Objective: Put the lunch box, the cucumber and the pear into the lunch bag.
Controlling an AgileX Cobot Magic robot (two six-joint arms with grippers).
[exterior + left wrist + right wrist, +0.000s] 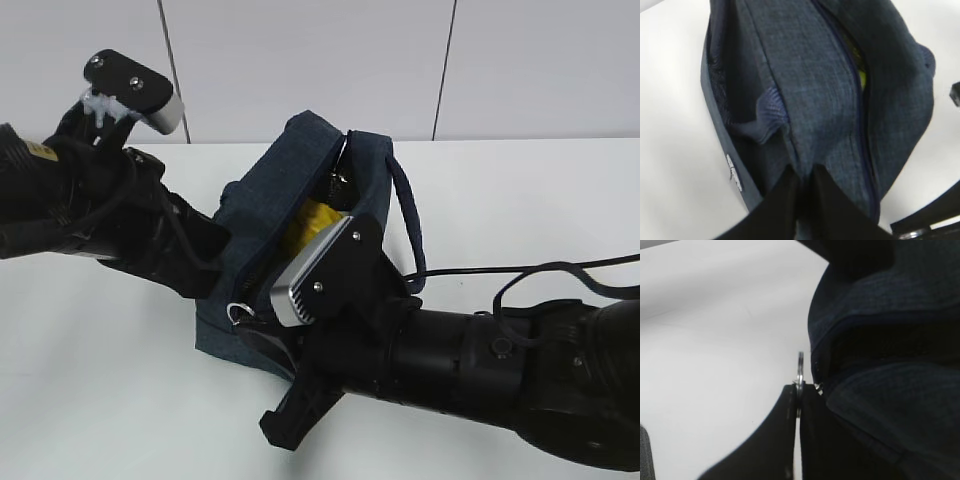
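lunch bag (300,200) mid-table (zipper parted), right claw (799,390) pinching zip ring (800,371)

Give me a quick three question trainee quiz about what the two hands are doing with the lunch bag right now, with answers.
1. True or false: the lunch bag is zipped fully closed.
2. What does the right hand pinch? A) a handle B) the silver ring zip pull C) the table
3. What colour shows through the bag's opening?

Key: 1 false, the top gapes. 2 B. 3 yellow. The left hand pinches the bag's fabric.
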